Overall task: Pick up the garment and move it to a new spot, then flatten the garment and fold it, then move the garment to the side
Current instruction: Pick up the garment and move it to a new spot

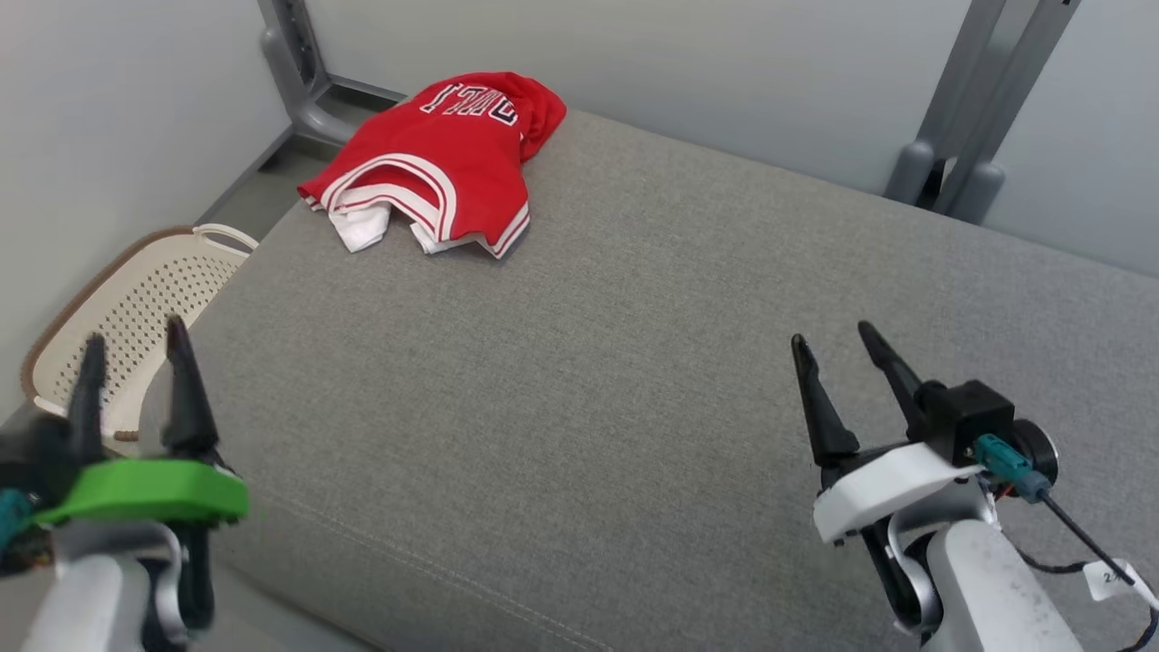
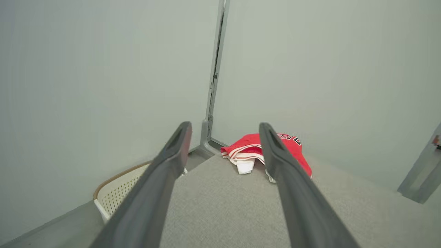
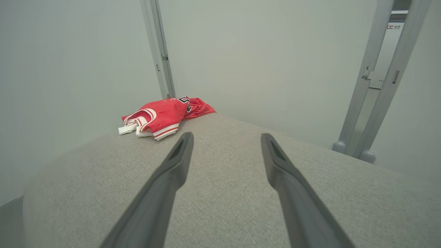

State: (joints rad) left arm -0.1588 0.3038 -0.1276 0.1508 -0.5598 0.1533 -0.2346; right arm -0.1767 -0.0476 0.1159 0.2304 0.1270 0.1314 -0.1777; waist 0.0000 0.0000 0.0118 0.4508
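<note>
The garment [image 1: 444, 163] is a red jersey with white and red trim and dark lettering, lying crumpled at the far left corner of the grey cushioned surface [image 1: 634, 362]. It also shows in the left wrist view as the garment [image 2: 249, 148] and in the right wrist view as the garment [image 3: 162, 117]. My left gripper [image 1: 134, 337] stands open at the near left, over the surface's left edge, far from the garment. At the near right my right gripper [image 1: 831, 333] is open above the surface. Nothing sits between either pair of fingers.
A cream perforated basket [image 1: 136, 308] with a brown rim stands on the floor left of the surface, also visible as the basket [image 2: 120, 189]. Grey metal posts [image 1: 978, 118] rise behind the surface at the right, and another post [image 1: 290, 63] at the back left. Pale walls close in.
</note>
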